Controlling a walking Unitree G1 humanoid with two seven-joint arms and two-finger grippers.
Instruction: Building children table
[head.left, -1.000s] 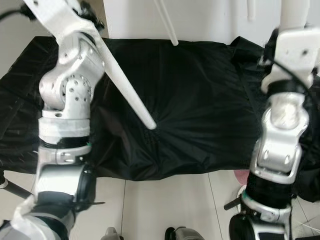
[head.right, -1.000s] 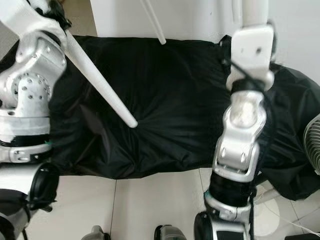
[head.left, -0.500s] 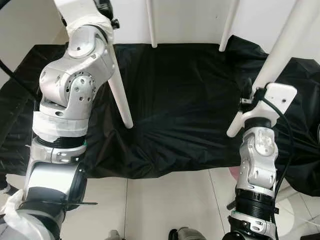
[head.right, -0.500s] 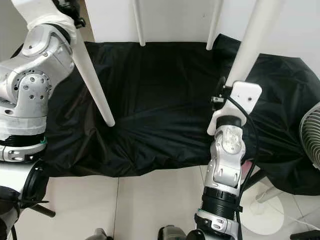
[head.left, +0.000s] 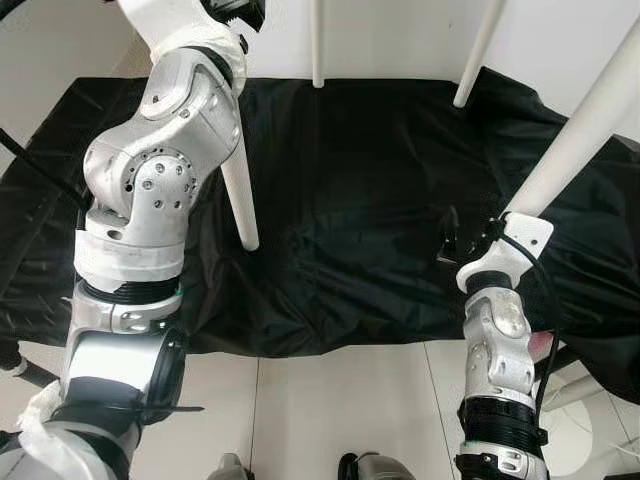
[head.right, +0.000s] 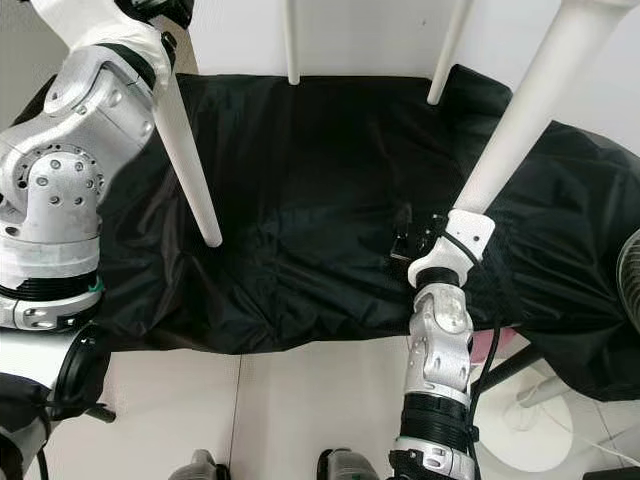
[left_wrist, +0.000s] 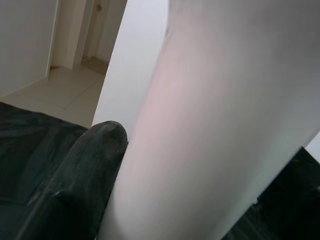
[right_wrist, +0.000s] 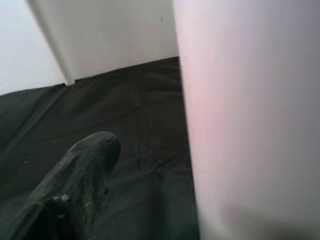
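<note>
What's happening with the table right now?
The robot is handling a white children's table by its legs over a black cloth. The left pincer is open at the near left table leg, whose foot stands on the cloth. The right pincer sits at the near right table leg. Two far legs stand at the cloth's back edge.

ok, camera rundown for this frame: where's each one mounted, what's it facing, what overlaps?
Left eye, head: looks down at the black cloth and white table legs; both silver arms show.
Right eye, head: same scene, shifted sideways.
Left wrist: looks along one black finger against the left white leg.
Right wrist: looks along one finger beside the right white leg.
Shared: both wrist legs appear in the eye views, and.
</note>
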